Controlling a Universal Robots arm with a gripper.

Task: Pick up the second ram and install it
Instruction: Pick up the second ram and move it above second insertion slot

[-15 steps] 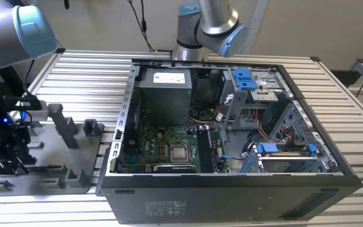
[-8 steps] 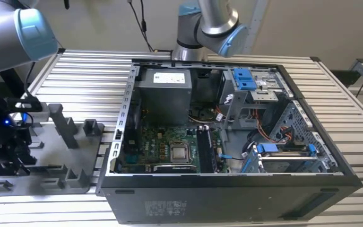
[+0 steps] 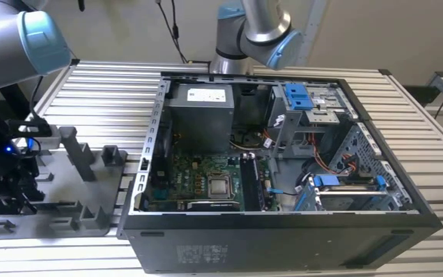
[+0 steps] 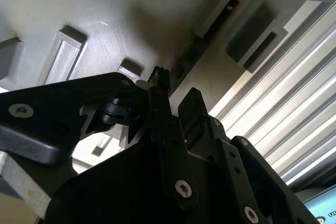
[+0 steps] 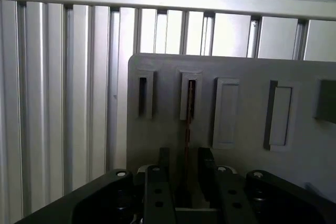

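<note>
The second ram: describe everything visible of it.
The second ram is a long, thin, dark strip seen edge-on, standing on its edge in a narrow slot of the grey holder, which lies on the slatted table. In the first wrist view the open end effector straddles it, a gap showing on each side.

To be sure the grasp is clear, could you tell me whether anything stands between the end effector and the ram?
Nothing visible does. The ram stands on edge in a slot of the grey holder, and the open end effector straddles it with bare gaps on either side.
</note>
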